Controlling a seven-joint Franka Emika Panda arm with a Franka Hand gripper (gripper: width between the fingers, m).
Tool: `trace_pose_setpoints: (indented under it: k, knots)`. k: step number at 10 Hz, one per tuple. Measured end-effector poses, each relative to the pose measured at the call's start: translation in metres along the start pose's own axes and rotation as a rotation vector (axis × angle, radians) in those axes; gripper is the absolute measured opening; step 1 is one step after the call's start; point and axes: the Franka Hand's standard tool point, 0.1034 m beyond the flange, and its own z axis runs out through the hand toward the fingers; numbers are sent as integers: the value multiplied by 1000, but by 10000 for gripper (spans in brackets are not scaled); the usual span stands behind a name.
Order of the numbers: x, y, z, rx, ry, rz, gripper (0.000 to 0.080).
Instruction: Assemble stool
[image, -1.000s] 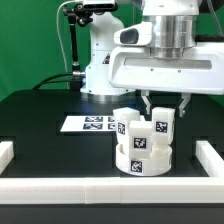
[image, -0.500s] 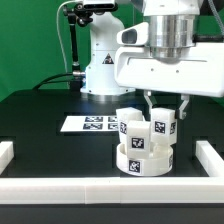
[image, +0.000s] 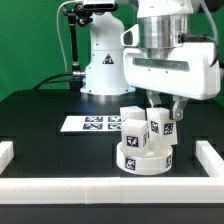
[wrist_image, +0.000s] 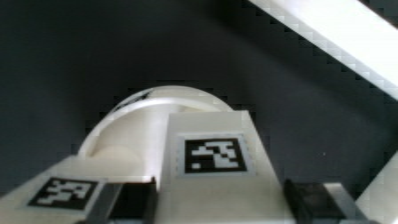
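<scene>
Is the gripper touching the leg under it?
Yes. In the wrist view the fingers flank the tagged leg, and their tips show at the bottom of the picture; in the exterior view the gripper grips the right-hand leg by its top.

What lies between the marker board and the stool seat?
Only bare black table lies between the marker board and the stool seat, per the exterior view.

A green wall (image: 30, 45) stands behind the black table (image: 50, 145).

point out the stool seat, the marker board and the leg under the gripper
seat (image: 141, 160), exterior view, front wall of the round disc
marker board (image: 92, 124), exterior view, middle of the flat sheet
leg (wrist_image: 217, 150), wrist view, its tagged face
</scene>
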Motion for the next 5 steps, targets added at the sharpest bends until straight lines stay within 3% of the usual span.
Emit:
trace_pose_setpoints:
  k: [5]
  knots:
    - [-8,-4,1,5,-9,197,340]
